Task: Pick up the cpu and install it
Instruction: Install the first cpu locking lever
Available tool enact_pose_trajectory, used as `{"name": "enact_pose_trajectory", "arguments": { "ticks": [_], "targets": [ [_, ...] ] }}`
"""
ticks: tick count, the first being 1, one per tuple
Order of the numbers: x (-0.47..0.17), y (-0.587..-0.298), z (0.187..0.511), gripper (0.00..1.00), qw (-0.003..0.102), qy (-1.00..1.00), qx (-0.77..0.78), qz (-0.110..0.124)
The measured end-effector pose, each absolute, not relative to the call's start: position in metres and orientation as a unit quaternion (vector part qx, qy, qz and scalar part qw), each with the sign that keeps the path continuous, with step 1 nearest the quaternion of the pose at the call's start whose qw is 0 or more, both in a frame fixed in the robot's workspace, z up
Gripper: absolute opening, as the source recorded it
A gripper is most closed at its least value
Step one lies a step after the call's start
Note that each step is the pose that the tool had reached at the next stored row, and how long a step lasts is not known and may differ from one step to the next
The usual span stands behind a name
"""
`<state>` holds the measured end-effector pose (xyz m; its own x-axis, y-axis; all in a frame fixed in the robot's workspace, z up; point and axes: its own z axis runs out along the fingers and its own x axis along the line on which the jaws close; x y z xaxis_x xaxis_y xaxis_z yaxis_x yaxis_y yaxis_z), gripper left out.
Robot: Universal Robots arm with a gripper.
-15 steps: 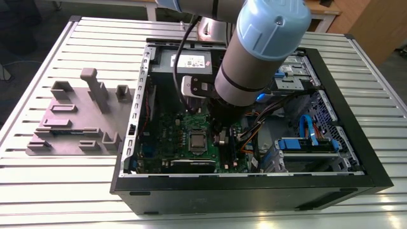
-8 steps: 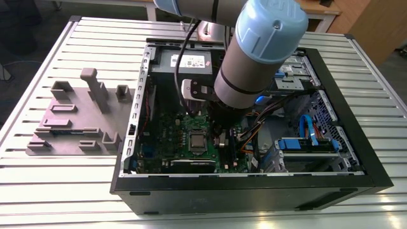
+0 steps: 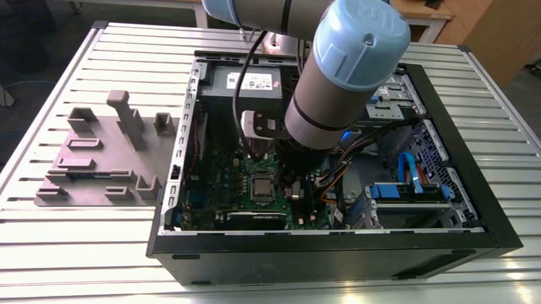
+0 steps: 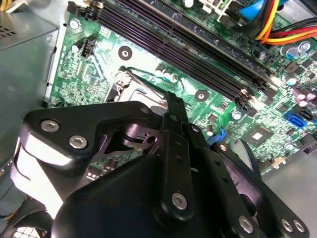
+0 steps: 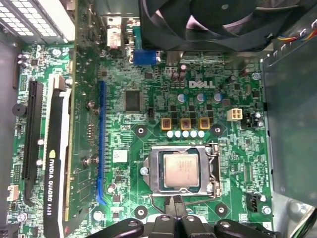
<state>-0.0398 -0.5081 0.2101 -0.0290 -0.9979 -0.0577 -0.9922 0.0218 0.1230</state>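
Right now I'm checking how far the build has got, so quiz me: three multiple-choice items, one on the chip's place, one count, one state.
1. Where is the chip? A in the socket; B on the grey tray; C on the table.
2. How many yellow squares above the socket? A one; B three; C six.
3. The chip is: A lying flat; B on edge; C lifted off the board.

A: it sits inside the socket frame.
B: three stand in a row.
A: its metal top faces up, level.
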Motion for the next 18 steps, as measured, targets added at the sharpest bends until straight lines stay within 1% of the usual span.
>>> {"name": "enact_pose_trajectory", "arguments": {
  "ticks": [18],
  "targets": [
    [-0.038,-0.511,0.196,0.11,0.023,-0.707,0.704,-0.064]
  ]
}}
